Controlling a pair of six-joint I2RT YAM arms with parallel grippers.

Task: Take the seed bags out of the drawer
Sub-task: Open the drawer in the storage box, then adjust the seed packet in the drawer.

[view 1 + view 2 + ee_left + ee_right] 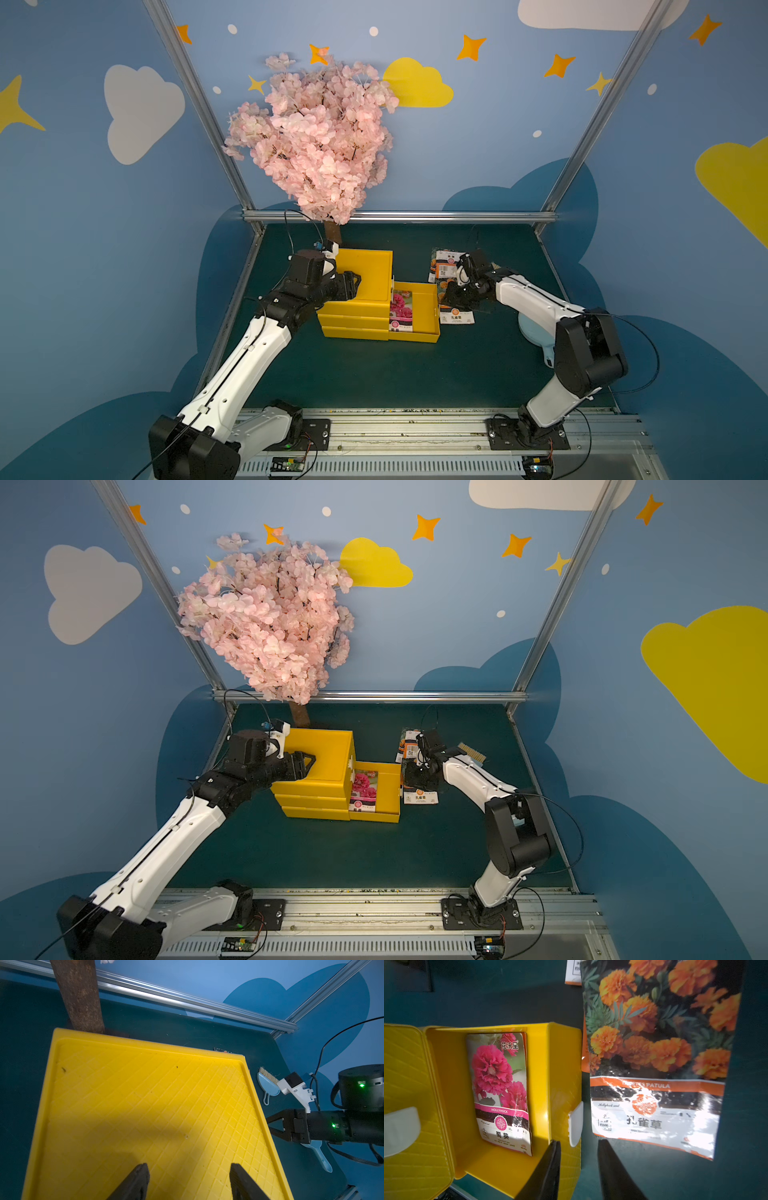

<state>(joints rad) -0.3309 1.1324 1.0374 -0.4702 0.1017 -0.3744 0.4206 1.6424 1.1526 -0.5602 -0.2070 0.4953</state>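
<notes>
The right gripper (579,1142), jaws apart and empty, hangs over the open drawer's (562,1059) outer wall, with the marigold packet (658,1059) on the table just outside it. The hollyhock packet (500,1093) lies inside the drawer, just cabinet-ward of the claw, its long axis parallel to that wall. It is far nearer this arm than the left gripper (189,1167), which is spread above the cabinet top (145,1095).

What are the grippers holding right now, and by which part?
Nothing. The left gripper is open over the cabinet top. The right gripper is open too, its gap empty, with the marigold bag lying loose beside it.
</notes>
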